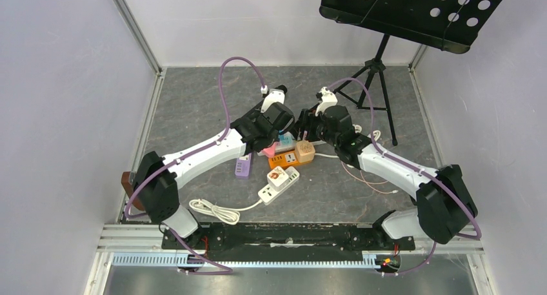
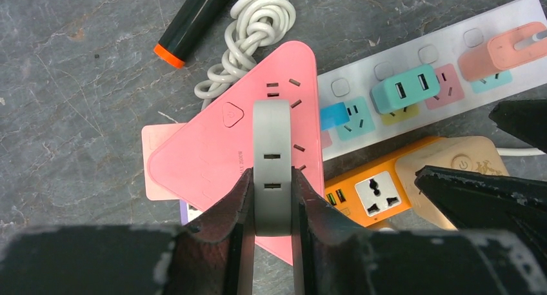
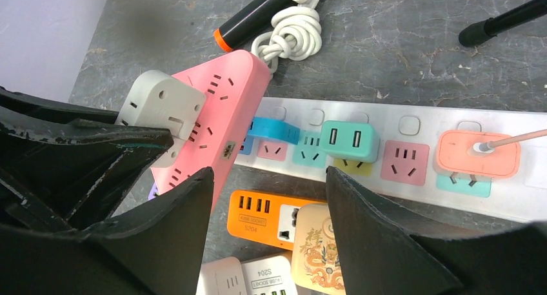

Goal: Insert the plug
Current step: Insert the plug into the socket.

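L gripper (image 2: 271,180) clamps 1 grey plug (image 2: 271,130); over 1 pink strip (image 2: 209,154)

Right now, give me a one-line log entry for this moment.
left gripper: shut on grey adapter | grey adapter: on pink power strip, seating unclear | right gripper: open, empty

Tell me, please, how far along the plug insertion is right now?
Done: the left fingers are clamped on the grey plug. In hand: it is held against the pink power strip, though it does not look flush. Left: pushing it home and releasing. The right fingers stand open nearby.
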